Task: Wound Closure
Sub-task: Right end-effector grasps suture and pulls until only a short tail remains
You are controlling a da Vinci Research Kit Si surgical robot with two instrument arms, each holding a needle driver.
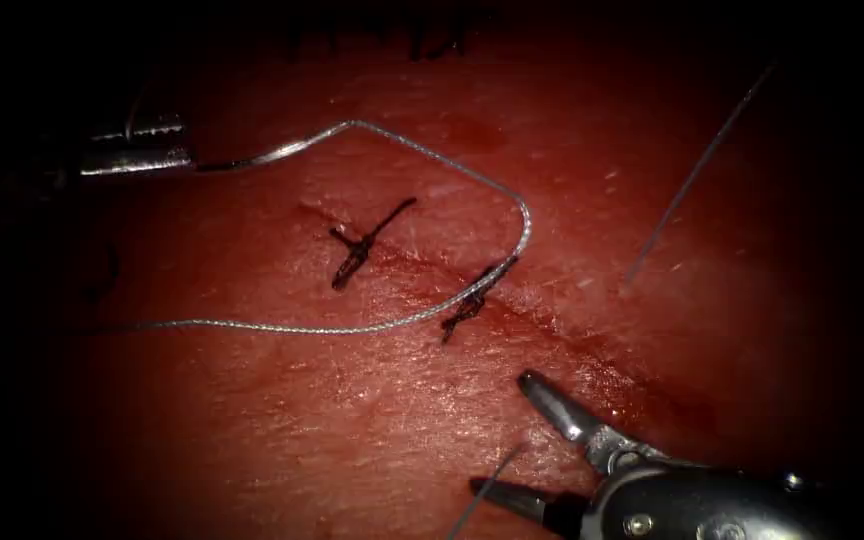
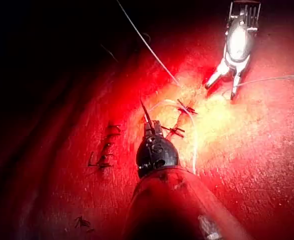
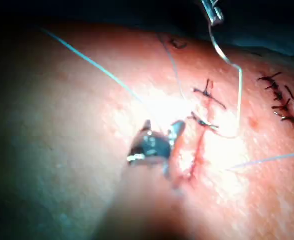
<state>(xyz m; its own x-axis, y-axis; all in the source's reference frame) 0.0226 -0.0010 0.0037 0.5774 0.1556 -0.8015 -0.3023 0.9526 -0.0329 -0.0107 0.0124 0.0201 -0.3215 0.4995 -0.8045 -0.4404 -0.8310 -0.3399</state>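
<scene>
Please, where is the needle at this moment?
In the endoscope view the needle is at upper left, left of the cut, held at its end by the left tool, above the tissue, not in it.

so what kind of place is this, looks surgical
Likely a bench suturing practice setup. The tissue bears a cut with two dark stitches; the left tool holds the needle, outside the tissue, thread trailing; the right tool holds nothing, jaws open.

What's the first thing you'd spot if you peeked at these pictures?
The pale thread looping over the red tissue, past two dark stitches on the cut. The left tool, at the far left, is shut on the needle, near its end. The right tool sits lower right with jaws open, holding nothing.
</scene>
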